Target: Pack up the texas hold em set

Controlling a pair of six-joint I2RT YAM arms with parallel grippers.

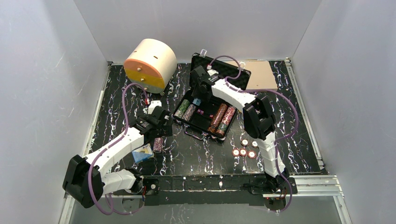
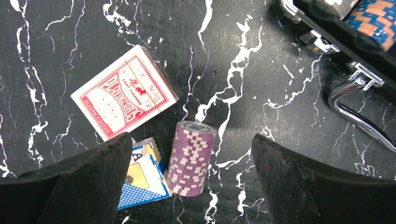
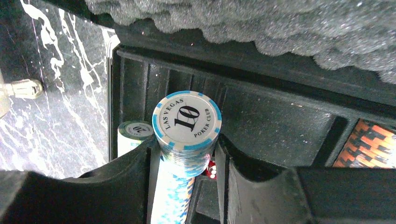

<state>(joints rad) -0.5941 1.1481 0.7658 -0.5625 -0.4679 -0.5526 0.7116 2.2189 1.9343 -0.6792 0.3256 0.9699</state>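
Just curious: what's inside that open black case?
Chip rows and red dice lie in the black case; the right gripper holds a blue-edged chip stack there. Its arm hides part of the interior.

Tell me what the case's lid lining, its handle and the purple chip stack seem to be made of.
Bumpy grey lid lining: soft foam, matte, open-pored egg-crate surface. Curved silver handle: probably polished metal, given its bright mirror-like glints. Purple-and-white striped chip stack: plastic or clay composite, dull sheen; cannot tell which.
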